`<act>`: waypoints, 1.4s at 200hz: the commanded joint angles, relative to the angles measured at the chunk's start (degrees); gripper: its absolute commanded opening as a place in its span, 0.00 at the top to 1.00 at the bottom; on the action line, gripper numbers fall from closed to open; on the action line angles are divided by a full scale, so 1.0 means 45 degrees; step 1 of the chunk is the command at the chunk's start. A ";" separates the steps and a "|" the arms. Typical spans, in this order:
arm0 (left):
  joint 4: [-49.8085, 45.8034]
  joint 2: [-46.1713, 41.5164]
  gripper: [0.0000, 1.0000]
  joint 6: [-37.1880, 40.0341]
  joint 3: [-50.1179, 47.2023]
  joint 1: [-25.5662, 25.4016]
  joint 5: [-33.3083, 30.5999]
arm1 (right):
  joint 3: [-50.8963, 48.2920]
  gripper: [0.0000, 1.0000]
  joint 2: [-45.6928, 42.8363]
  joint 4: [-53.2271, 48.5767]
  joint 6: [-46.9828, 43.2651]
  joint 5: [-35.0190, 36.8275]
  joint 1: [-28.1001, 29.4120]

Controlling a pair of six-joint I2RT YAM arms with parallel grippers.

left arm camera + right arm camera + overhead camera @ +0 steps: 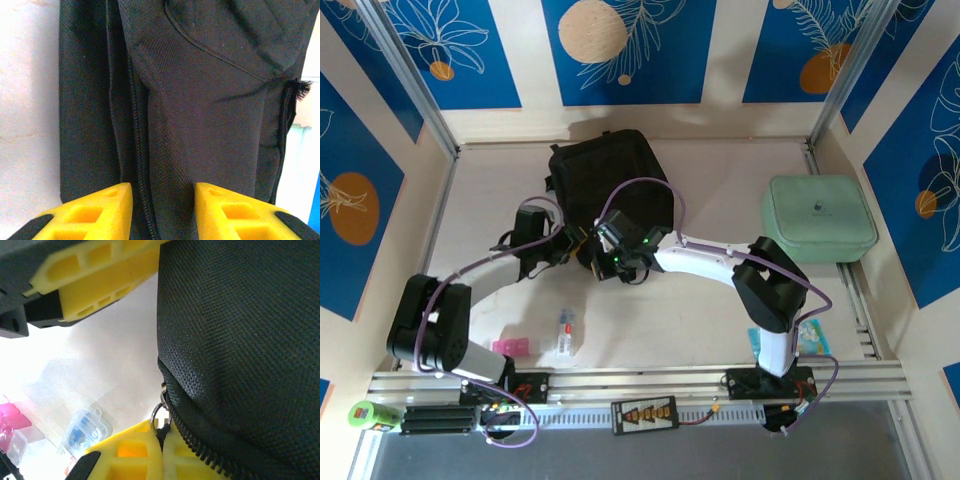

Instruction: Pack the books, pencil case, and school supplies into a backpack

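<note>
Pale bench (720, 330) under blue walls (630, 50): backpack (610, 175) lies centre rear, right end effector (161, 437) clamped on its zip pull (160, 415), left end effector (163, 192) parted, straddling the zip seam (137, 150) running straight ahead

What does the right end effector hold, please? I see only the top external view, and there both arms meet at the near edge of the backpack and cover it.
Observer: The right wrist view settles it. The right end effector is shut on the zipper pull of the backpack, and the teeth running on from the pull look unmeshed.
Operator: Thank you. And the left end effector, does it grip something too?
Observer: In the left wrist view the left end effector has its jaws apart over the black fabric, and a closed zipper line runs between its two fingers.
</note>
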 commanded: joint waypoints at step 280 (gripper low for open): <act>-0.0515 0.2481 1.00 0.1786 0.1942 -0.0102 0.0266 | -0.3051 1.00 -0.3205 -0.3550 0.2247 0.3250 -0.3419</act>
